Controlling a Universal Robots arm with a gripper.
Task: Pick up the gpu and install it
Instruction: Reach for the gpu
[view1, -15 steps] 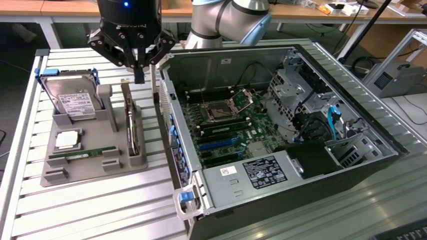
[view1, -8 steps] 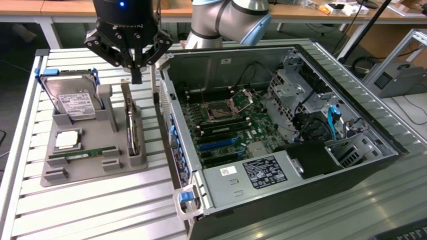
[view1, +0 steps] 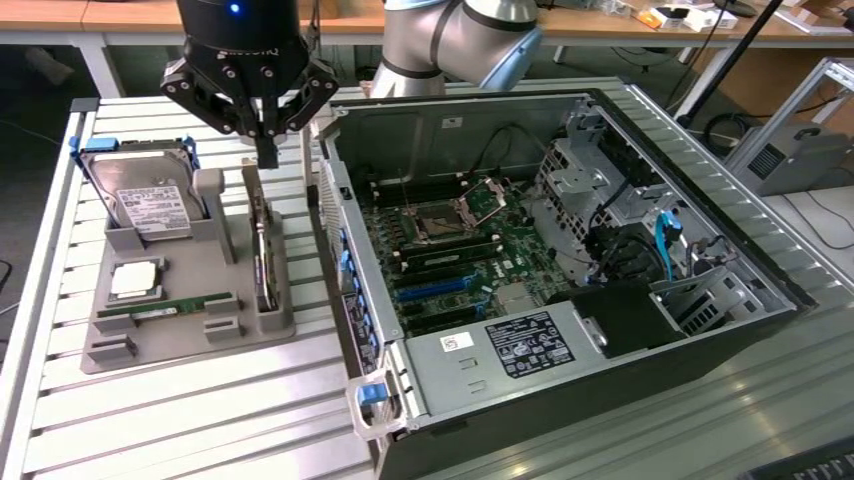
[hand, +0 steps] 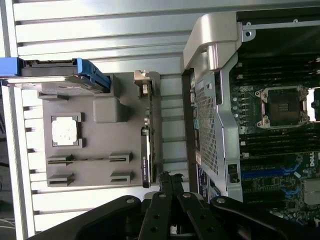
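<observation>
Looking over the slatted desk (view1: 200, 420), I have the open computer case (view1: 641, 420) across the right of the exterior frame and the grey holder (view1: 180, 330) at left centre. My hand (view1: 267, 150) hangs at upper left, fingers pressed together and carrying nothing, just above the far end of the gpu (view1: 267, 260), which stands on edge in the holder's slot nearest the case. My worry is that if the hand came down like this, the fingers would strike the card's top edge instead of straddling it. That could tip or wedge the thin card.
</observation>
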